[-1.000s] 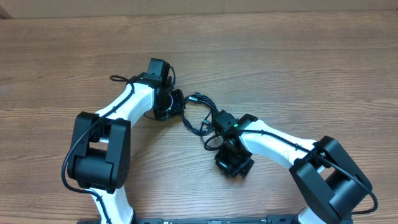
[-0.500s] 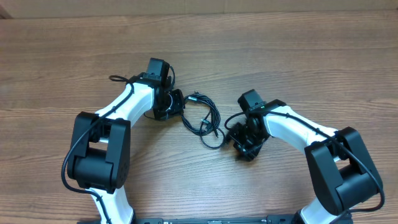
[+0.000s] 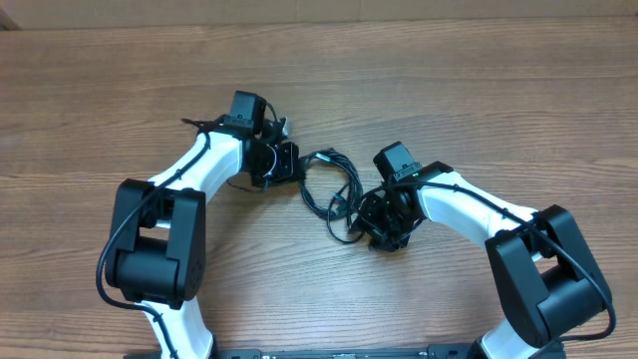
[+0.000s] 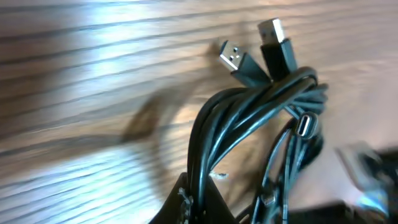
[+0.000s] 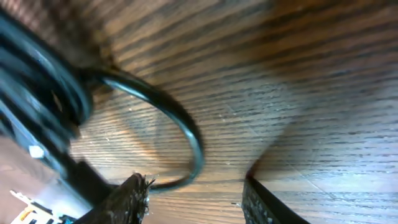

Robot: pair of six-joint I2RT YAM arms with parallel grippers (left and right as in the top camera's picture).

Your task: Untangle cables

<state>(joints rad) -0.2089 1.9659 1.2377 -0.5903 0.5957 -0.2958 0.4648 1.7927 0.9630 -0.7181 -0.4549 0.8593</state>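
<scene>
I see the cables (image 3: pixel 337 187) lying as a loose bundle of loops on the wooden table (image 3: pixel 478 90), between my two arms. My left gripper (image 3: pixel 290 162) is clamped on the bundle's left end, and in its wrist view two USB plugs (image 4: pixel 235 57) stick out past the strands. My right gripper (image 5: pixel 193 191) stands about half open, low over the wood, with one loop curving in between its fingers (image 5: pixel 130 198)
</scene>
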